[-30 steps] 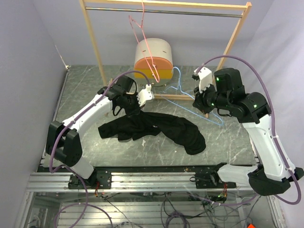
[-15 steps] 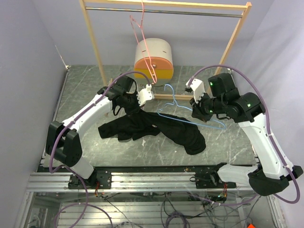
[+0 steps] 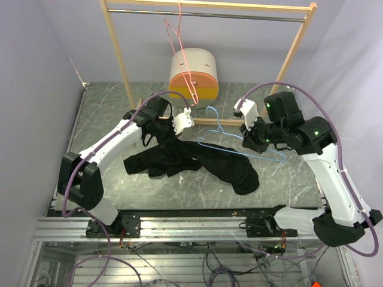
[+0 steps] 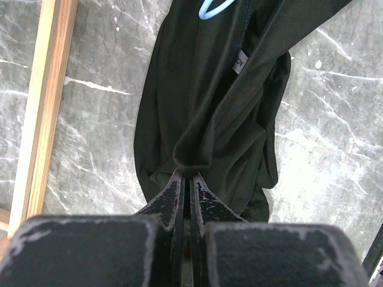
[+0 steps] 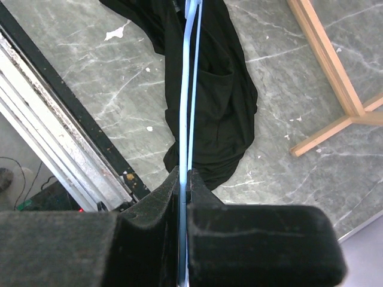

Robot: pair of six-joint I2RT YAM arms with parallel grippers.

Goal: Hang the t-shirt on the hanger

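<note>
At left, jaws pinching t-shirt [image 4: 203, 119], right clamping hanger [image 5: 183, 107]

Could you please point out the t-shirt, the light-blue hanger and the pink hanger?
t-shirt [image 3: 203, 156], top external view, middle of the bunched cloth.
light-blue hanger [image 5: 183, 101], right wrist view, wire above the cloth.
pink hanger [image 3: 186, 63], top external view, wire crossing the orange drum [image 3: 200, 89].

Grey marbled table [image 3: 108, 113] with white veining, between pale lilac walls [image 3: 36, 60], evenly lit. At the far side, wooden rack [image 3: 115, 51] with metal rail [image 3: 239, 15], pink hanger [image 3: 181, 30] hooked on it. Behind the rack, round cream-and-orange bin [image 3: 192, 72]. Along the near edge, aluminium frame [image 3: 191, 230] over loose cables [image 3: 215, 263].
</note>
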